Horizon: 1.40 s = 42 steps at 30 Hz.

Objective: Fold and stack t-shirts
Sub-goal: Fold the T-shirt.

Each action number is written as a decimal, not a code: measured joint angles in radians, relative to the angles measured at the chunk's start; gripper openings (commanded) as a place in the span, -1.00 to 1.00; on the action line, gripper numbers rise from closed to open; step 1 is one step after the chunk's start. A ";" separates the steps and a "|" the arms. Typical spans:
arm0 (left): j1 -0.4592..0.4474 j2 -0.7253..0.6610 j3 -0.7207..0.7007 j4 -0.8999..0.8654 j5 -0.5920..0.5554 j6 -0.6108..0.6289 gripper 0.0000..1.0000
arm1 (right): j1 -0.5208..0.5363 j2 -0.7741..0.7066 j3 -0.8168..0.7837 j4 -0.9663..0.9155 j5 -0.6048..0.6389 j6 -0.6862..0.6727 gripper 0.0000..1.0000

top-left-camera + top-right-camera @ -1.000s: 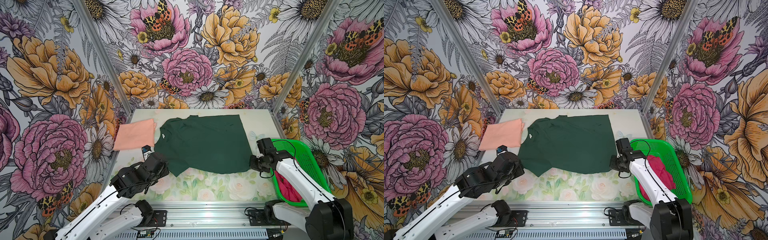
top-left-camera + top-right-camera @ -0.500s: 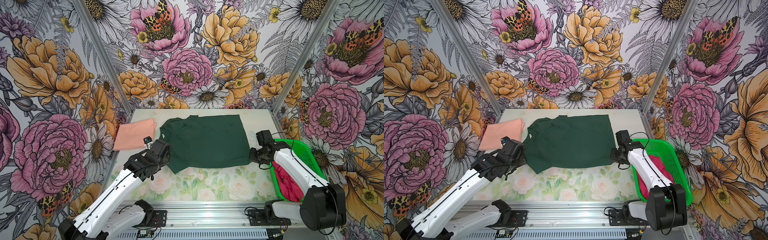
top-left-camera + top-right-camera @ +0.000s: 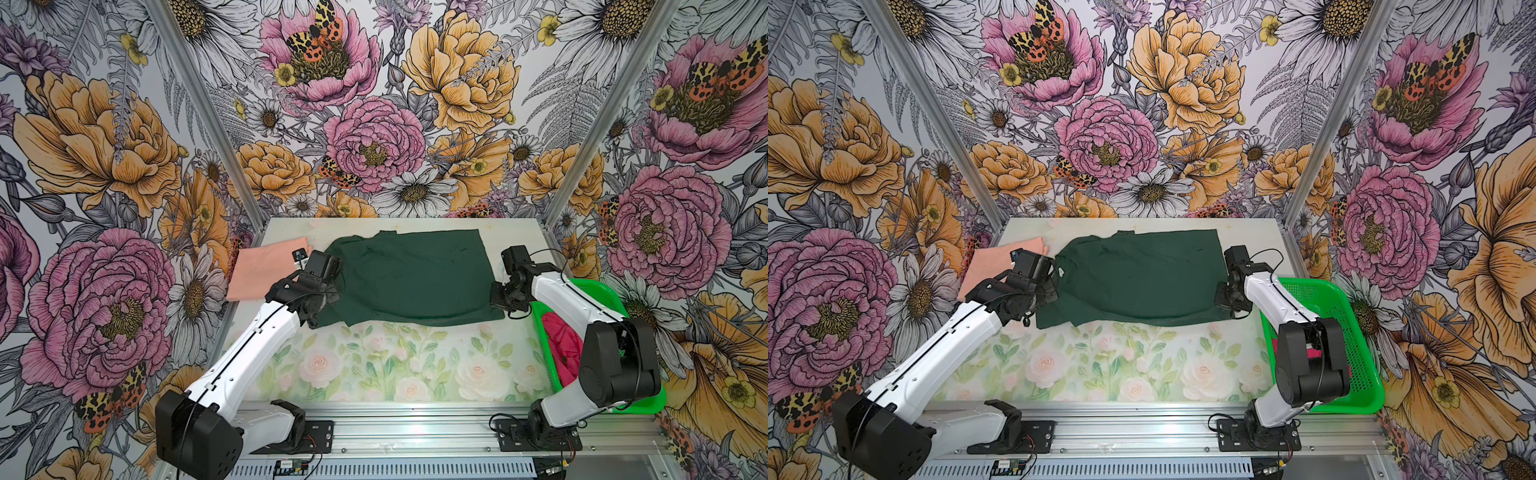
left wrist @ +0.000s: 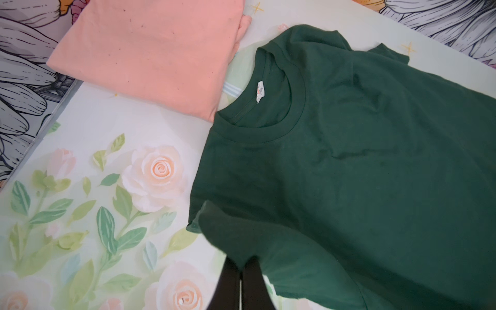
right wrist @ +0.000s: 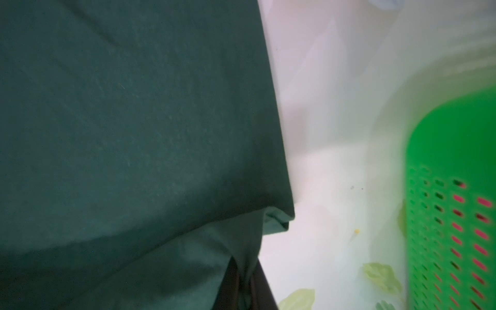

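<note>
The dark green t-shirt [image 3: 415,278] [image 3: 1142,274] lies spread across the far middle of the table, its near part lifted into a fold. My left gripper [image 3: 329,296] [image 4: 243,264] is shut on the cloth by the near sleeve, at the shirt's left edge [image 4: 349,161]. My right gripper [image 3: 497,300] [image 5: 243,265] is shut on the hem corner at the shirt's right edge [image 5: 134,134]. A folded peach t-shirt [image 3: 266,270] [image 4: 150,53] rests at the far left, next to the green collar. A crimson-pink t-shirt [image 3: 561,345] sits in the basket.
The bright green perforated basket [image 3: 598,291] [image 5: 451,161] stands at the table's right edge, close beside my right arm. The rose-printed table top [image 3: 415,374] stretches bare in front of the green shirt. Flowered walls close in the left, right and back.
Both grippers have moved toward the back of the table, carrying the green shirt's near edge with them. The shirt now covers less of the table front to back.
</note>
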 measured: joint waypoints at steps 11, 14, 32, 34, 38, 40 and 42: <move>0.069 0.215 0.095 0.099 0.012 0.083 -1.00 | -0.023 0.095 0.085 0.008 0.001 -0.010 -0.83; 0.072 0.264 0.126 0.121 0.015 0.098 -1.00 | -0.026 0.138 0.118 0.008 0.000 -0.013 -0.85; 0.100 0.509 0.267 0.159 0.018 0.162 -1.00 | -0.031 0.330 0.245 0.028 0.001 -0.019 -0.49; 0.109 0.518 0.279 0.164 0.018 0.167 -1.00 | -0.032 0.335 0.249 0.035 0.008 -0.019 -0.20; 0.118 0.540 0.303 0.166 0.018 0.172 -1.00 | -0.033 0.340 0.257 0.045 0.034 -0.027 -0.02; 0.119 0.550 0.311 0.169 0.018 0.177 -1.00 | -0.033 0.343 0.263 0.053 0.049 -0.024 0.04; 0.119 0.562 0.317 0.169 0.017 0.181 -1.00 | -0.033 0.345 0.269 0.059 0.063 -0.024 0.06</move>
